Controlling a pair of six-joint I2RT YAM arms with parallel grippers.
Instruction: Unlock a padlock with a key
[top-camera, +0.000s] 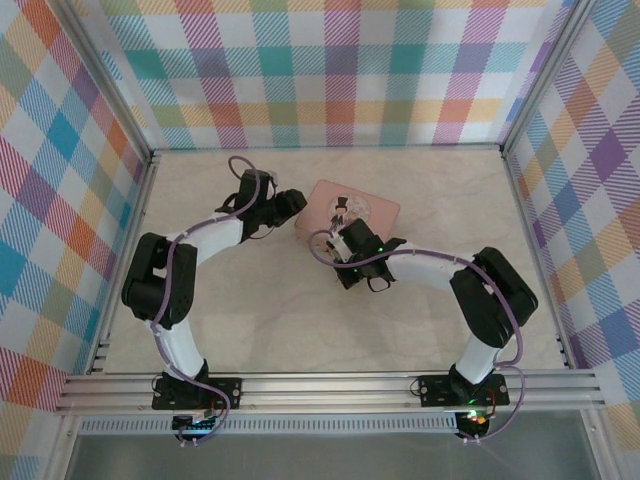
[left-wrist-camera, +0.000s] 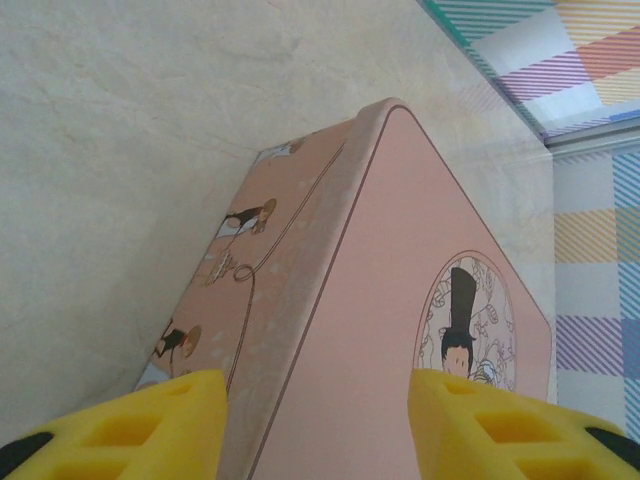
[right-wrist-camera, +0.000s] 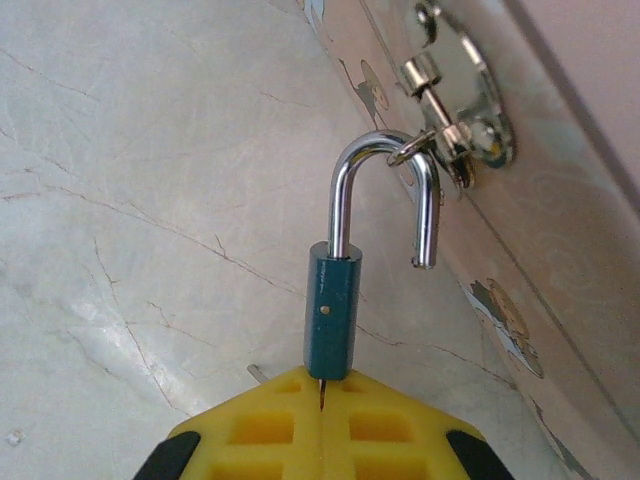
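The padlock (right-wrist-camera: 333, 315) is a small teal body seen in the right wrist view, its silvery shackle (right-wrist-camera: 385, 190) sprung open with one leg free. The shackle hooks through the ring of the metal hasp (right-wrist-camera: 455, 95) on the pink tin (right-wrist-camera: 560, 180). A thin sliver of the key (right-wrist-camera: 322, 392) shows between the lock's underside and my right gripper (right-wrist-camera: 322, 385), which is shut on it. My left gripper (left-wrist-camera: 318, 385) is open, with its yellow fingers (left-wrist-camera: 170, 420) either side of the tin's (left-wrist-camera: 400, 300) corner edge. From above, the left gripper (top-camera: 292, 205) sits at the tin's left end and the right gripper (top-camera: 345, 255) at its front side.
The pink tin (top-camera: 355, 210) with a cartoon figure lies mid-table on the pale marble-patterned surface (top-camera: 270, 320). Checked walls and aluminium rails (top-camera: 330, 385) enclose the table. A small metal tab (right-wrist-camera: 258, 373) pokes out beside the right fingers.
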